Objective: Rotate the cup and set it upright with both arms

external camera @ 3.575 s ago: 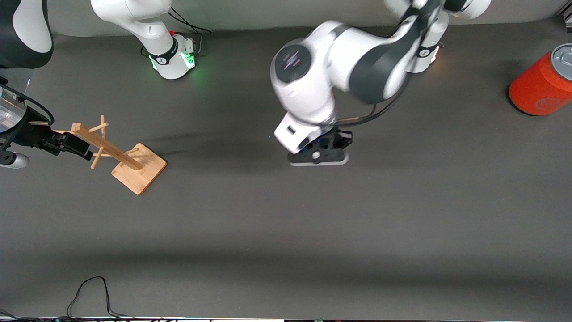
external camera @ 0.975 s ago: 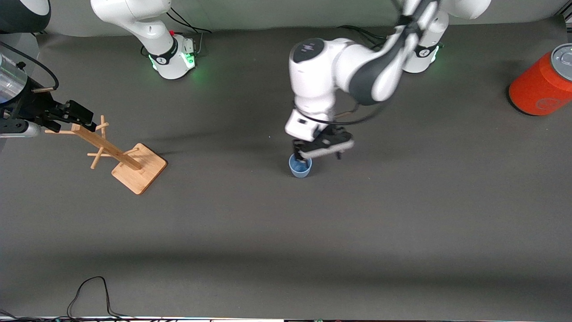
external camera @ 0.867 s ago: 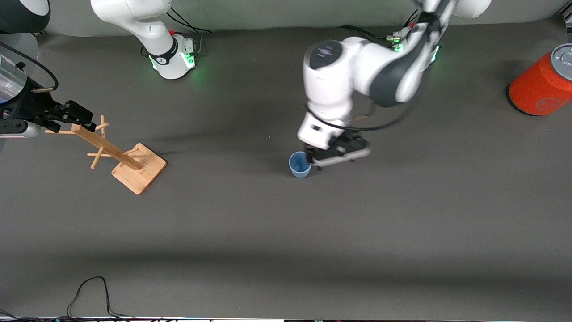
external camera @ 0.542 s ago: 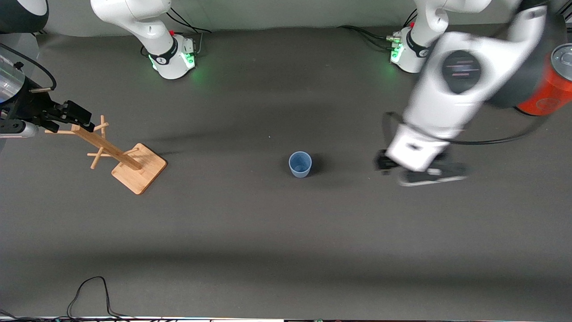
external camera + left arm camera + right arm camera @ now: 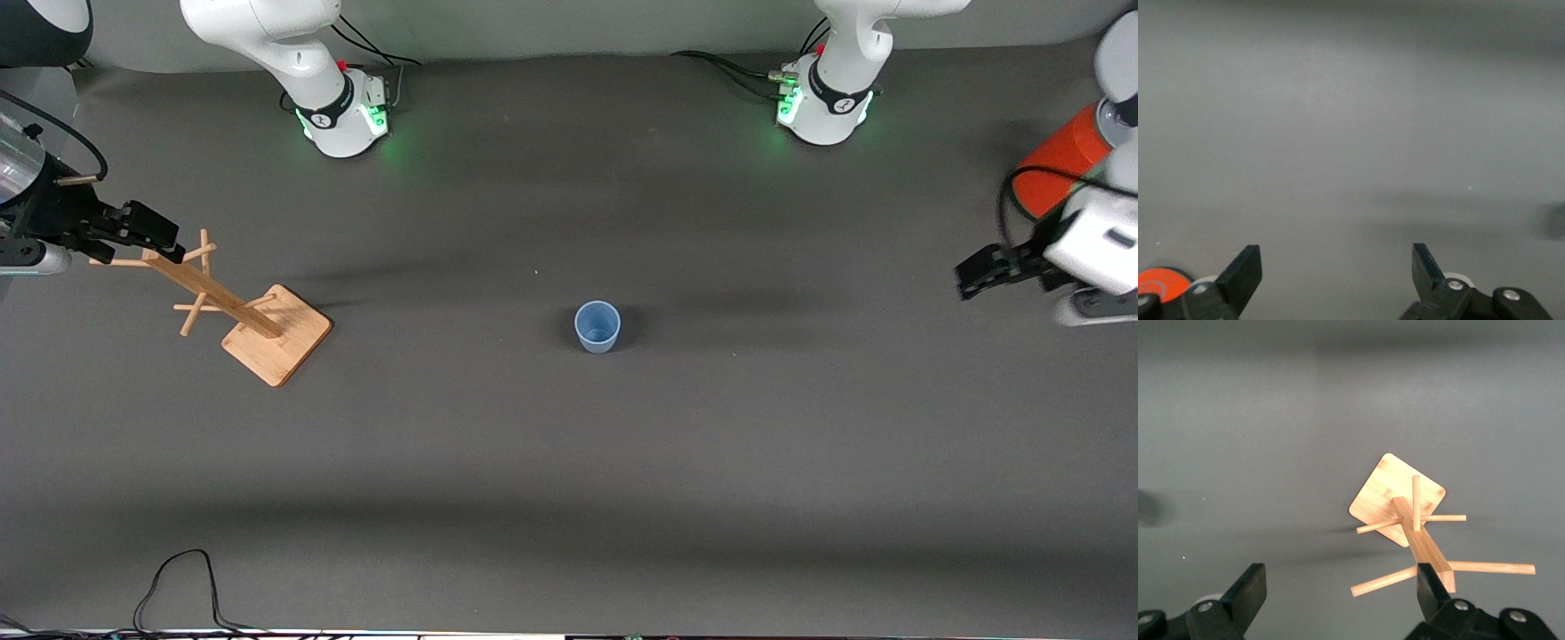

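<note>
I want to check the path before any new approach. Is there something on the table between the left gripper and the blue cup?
Nothing visible. The cup stands upright, alone mid-table. The left gripper, open, hangs near the orange can at its own end; only bare mat lies between. The right gripper, open, waits over the wooden rack.

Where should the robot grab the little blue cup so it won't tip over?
Probably from straight above. The blue cup stands upright with its open mouth up and bare table all around it. Put one jaw inside the rim and one outside, pinching the wall, or close across its narrow lower body from the side. It widens upward, so a grip low down may slip less.
</note>
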